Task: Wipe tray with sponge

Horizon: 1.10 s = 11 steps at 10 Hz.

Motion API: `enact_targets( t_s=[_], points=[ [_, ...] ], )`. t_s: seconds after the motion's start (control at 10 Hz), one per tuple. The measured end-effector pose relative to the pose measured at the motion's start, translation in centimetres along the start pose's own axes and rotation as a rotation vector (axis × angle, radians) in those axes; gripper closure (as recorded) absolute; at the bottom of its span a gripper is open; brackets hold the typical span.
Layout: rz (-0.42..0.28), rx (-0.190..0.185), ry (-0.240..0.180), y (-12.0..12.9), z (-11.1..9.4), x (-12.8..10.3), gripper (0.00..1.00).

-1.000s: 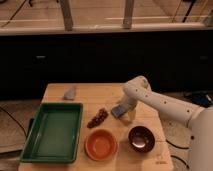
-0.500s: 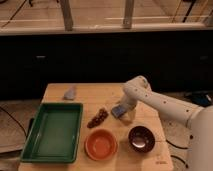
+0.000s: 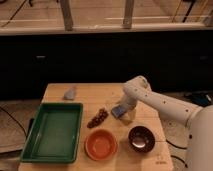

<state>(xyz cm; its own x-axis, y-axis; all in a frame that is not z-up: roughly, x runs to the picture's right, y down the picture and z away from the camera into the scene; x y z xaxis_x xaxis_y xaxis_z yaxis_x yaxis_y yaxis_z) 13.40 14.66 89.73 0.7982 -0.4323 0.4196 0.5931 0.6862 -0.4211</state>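
The green tray (image 3: 52, 131) lies on the left part of the wooden table (image 3: 100, 95). A small blue sponge (image 3: 118, 110) is near the table's middle, to the right of the tray. My gripper (image 3: 124, 113) is at the end of the white arm (image 3: 155, 102), low over the table and right at the sponge. I cannot tell whether it holds the sponge. The gripper is well to the right of the tray.
An orange bowl (image 3: 101, 144) and a dark bowl (image 3: 141, 138) stand at the table's front. A brown clump (image 3: 98, 118) lies between tray and sponge. A grey-blue object (image 3: 70, 93) lies at the back left. A dark cabinet front runs behind the table.
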Motion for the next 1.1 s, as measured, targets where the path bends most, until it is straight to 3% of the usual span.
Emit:
enact_targets(
  t_s=[0.3,0.4,0.9,1.0,1.1],
  points=[
    [-0.006,-0.003,-0.002,0.1,0.1,-0.1,0.27],
    [-0.008,-0.002,0.002,-0.1,-0.1,0.0,0.43],
    [-0.013,-0.017,-0.017,-1.0,0.2,0.2,0.92],
    [-0.021,-0.023,-0.021,-1.2,0.3,0.2,0.99],
    [-0.022,-0.023,-0.023,-1.2,0.3,0.2,1.0]
  ],
)
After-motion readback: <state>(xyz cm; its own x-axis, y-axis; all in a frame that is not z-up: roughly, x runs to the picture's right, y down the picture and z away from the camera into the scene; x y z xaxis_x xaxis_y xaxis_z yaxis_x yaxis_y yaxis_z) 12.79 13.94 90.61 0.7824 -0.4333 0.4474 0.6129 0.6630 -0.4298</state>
